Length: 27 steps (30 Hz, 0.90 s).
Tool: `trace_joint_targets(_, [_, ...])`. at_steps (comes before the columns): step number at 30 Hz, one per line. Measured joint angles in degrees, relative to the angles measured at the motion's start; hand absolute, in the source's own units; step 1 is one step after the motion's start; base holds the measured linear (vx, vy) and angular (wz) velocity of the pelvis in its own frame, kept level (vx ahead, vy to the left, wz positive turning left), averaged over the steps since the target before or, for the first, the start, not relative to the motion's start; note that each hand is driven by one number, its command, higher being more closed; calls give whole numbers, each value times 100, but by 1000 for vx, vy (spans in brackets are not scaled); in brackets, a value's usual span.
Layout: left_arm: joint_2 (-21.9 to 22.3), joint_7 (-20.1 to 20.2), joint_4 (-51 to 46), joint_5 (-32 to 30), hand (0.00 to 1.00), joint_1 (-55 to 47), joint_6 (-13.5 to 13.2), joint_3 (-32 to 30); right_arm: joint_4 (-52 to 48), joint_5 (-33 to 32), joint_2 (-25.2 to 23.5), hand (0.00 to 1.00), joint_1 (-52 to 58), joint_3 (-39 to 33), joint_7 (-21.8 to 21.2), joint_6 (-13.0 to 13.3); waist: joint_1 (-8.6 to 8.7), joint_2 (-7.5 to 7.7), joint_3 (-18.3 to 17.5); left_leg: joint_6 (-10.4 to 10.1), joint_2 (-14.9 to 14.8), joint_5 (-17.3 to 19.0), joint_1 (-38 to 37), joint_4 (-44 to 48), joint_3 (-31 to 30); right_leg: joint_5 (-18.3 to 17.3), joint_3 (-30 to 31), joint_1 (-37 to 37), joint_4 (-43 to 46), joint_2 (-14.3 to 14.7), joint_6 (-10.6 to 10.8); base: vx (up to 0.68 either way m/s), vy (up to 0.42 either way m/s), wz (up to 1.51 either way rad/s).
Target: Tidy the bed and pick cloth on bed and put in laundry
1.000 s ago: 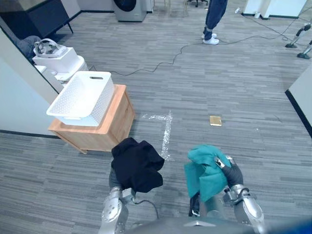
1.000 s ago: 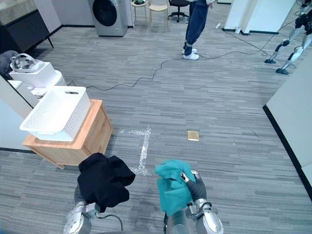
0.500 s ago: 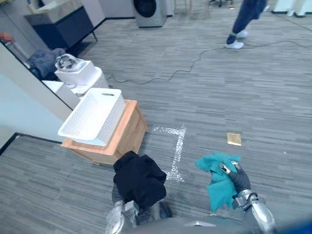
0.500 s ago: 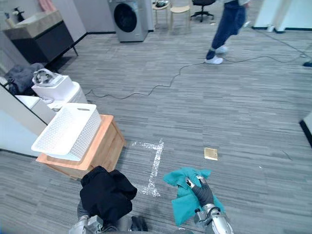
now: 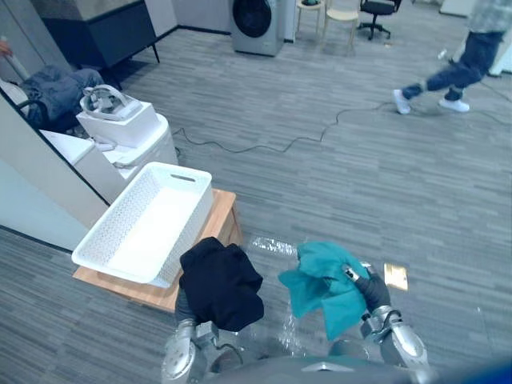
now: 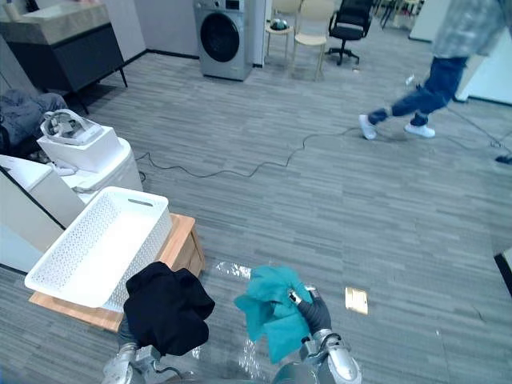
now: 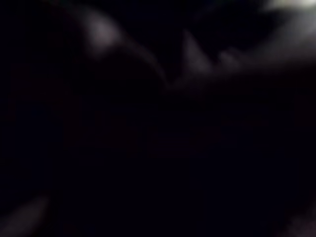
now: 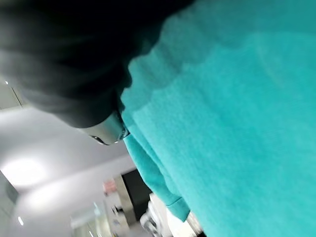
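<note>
Both items are soft, light fabric with no stiffness. They sag under their own weight and are likely to slip out of a loose hold, so each should be taken at a gathered fold rather than at a single edge.

The black cloth [image 5: 220, 284] lies bunched over the left hand [image 5: 184, 308]. The hand holds the cloth up but is covered, so how far it is closed cannot be determined. The bundle is a rounded mound with no definite long axis.

The right hand [image 5: 368, 290] is clenched on the teal cloth [image 5: 324, 284]. It pinches the cloth near the upper edge. One flap spreads toward the robot's left and a longer fold hangs downward, so the long axis is roughly vertical.

Both cloths are held above the floor. The white laundry basket [image 5: 189, 224] stands on the wooden desk [image 5: 224, 212], just beside the black cloth on the robot's left. Its long axis runs away from the robot.
</note>
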<state>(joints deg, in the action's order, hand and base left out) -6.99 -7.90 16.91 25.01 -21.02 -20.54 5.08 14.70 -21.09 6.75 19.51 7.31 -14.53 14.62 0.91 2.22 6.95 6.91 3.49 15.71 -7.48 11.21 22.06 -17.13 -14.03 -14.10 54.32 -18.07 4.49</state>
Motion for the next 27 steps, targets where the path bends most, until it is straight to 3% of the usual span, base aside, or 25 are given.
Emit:
trace_joint_targets(2, [-26, 6, -5, 3, 100, 81, 37, 95, -49, -1, -4, 100, 38, 14, 18, 1, 55, -35, 15, -90, -38, 14, -182, -130, -376, 17, -94, -214, -938, 225, -13, 316, -74, 108])
trace_joint_targets(4, [-33, 37, -3, 3, 100, 111, 140, 140, -182, -5, 0, 100, 58, 13, 79, 0, 138, -90, 32, -230, -139, 92, -276, -117, -811, 317, 92, -357, -2143, 544, -2, 385, -183, 128])
trace_joint_targets(6, [-42, 101, 1, 1, 100, 25, 192, 169, -449, -13, -2, 100, 84, 18, 177, 2, 162, -147, 64, -475, -293, 230, -404, -81, -1378, 1134, 809, -317, -3733, 917, 131, 429, -275, 127])
trace_joint_targets(7, [-61, 143, 2, 1, 100, -15, 193, 173, -504, -14, -9, 100, 98, 23, 206, 10, 159, -116, 57, -571, -298, 287, -428, -63, -1513, 1349, 1042, -282, -4070, 956, 201, 457, -361, 127])
trace_joint_targets(8, [-134, 176, 37, 2, 100, -102, 194, 178, -528, -17, -6, 100, 103, 21, 261, 25, 153, -76, 86, -743, -345, 412, -488, 10, -1770, 1988, 1301, -137, -4287, 986, 240, 442, -401, 128])
trace_joint_targets(9, [-37, 188, 97, 3, 100, -121, 194, 242, -538, -24, 45, 100, 102, 7, 361, 35, 139, -230, 136, -875, -540, 498, -505, 109, -1908, 1970, 1172, -89, -3979, 1109, 31, 432, -396, 113])
trace_joint_targets(10, [-9, 210, 64, 4, 100, -130, 174, 309, -543, -33, 106, 100, 81, -1, 384, 45, 98, -341, 159, -907, -656, 492, -507, 121, -1925, 1832, 1094, -102, -3837, 1158, -26, 396, -361, 84])
trace_joint_targets(11, [-7, 293, 56, 6, 100, -192, 121, 401, -543, -51, 160, 100, -7, 7, 394, 48, 0, -474, 232, -1008, -796, 435, -548, 115, -1929, 1492, 948, -193, -3402, 1174, -161, 296, -264, 46])
trace_joint_targets(14, [9, 295, 56, 36, 100, -329, 122, 395, -575, -64, 77, 100, -185, 58, 356, 47, -45, -468, 251, -1096, -926, 170, -497, 411, -1970, 731, 512, -154, -2694, 1008, -244, 340, -356, 73])
trace_joint_targets(15, [24, 294, 55, 39, 100, -338, 122, 395, -599, -59, 45, 100, -195, 91, 346, 47, -45, -442, 258, -1098, -963, 105, -423, 561, -1975, 645, 424, -87, -2686, 988, -272, 243, -287, 77])
trace_joint_targets(18, [216, 286, 21, 59, 100, -329, 121, 390, -694, -41, 56, 100, -291, 236, 315, 42, -69, -456, 285, -1079, -1329, -370, 356, 2151, -1590, 510, -87, 509, -3126, 973, -415, 204, -203, 78])
trace_joint_targets(19, [259, 308, 21, 28, 100, -334, 126, 398, -743, -2, 47, 100, -295, 256, 318, 38, -109, -454, 286, -1047, -1668, -328, 698, 2898, -1021, 545, -435, 874, -3342, 890, -529, 264, -150, 85])
trace_joint_targets(20, [260, 316, 13, 15, 100, -338, 128, 399, -746, 0, 49, 100, -297, 248, 323, 36, -135, -445, 286, -982, -1786, -230, 831, 3006, -607, 570, -601, 1069, -3446, 819, -492, 231, -91, 80])
trace_joint_targets(22, [283, 355, -10, 13, 100, -315, 129, 398, -746, 0, 73, 100, -339, 184, 349, 35, -136, -432, 275, -935, -1774, -165, 933, 2667, 27, 617, -866, 1356, -3607, 680, -415, 225, -13, 76])
trace_joint_targets(23, [321, 394, -72, 12, 100, -311, 129, 397, -745, -1, 105, 100, -372, 94, 357, 34, -135, -469, 269, -930, -1652, -257, 969, 2048, 452, 663, -1060, 1515, -3667, 601, -338, 242, 81, 106])
trace_joint_targets(24, [363, 441, -177, 13, 100, -341, 128, 392, -709, -2, 141, 100, -411, 18, 368, 21, -171, -590, 234, -807, -1496, -567, 959, 1270, 881, 691, -1247, 1666, -3693, 611, -247, 191, 119, 86])
trace_joint_targets(25, [357, 443, -184, 13, 100, -342, 128, 387, -693, -1, 138, 100, -416, 12, 372, 5, -186, -589, 221, -811, -1477, -571, 915, 1159, 912, 691, -1257, 1693, -3701, 602, -225, 183, 146, 118])
trace_joint_targets(27, [301, 515, -253, 15, 100, -329, 129, 379, -686, 0, 107, 100, -473, -8, 404, -27, -180, -504, 200, -619, -1066, -704, 598, 258, 743, 757, -1267, 1892, -3827, 510, -101, 169, 166, 108])
